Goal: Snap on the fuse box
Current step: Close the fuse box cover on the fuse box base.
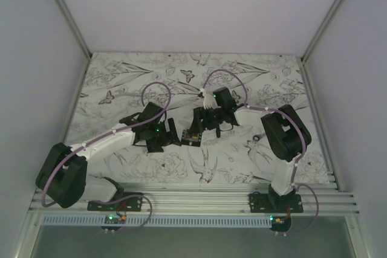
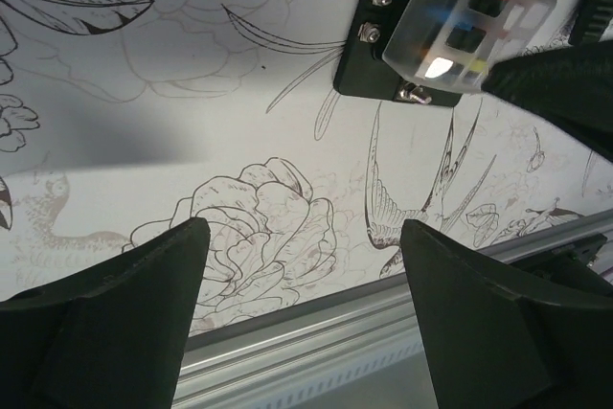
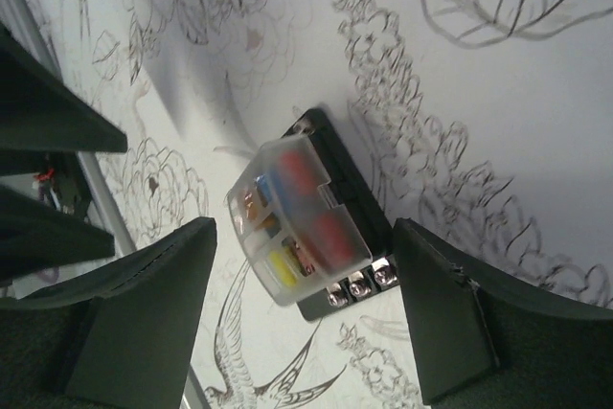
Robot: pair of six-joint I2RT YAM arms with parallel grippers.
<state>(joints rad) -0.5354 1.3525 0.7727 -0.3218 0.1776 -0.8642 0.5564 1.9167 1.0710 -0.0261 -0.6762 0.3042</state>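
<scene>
Right wrist shows right gripper spread, empty, near the fuse box (seemingly snapped shut); left gripper likewise. Withdraw straight, without nudging.

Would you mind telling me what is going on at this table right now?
Two robot arms are working over a fuse box lying on the flower-printed table between them. Its clear cover sits over the coloured fuses. The left gripper and right gripper are both open and hold nothing; the box shows between the right one's fingers, untouched.
</scene>
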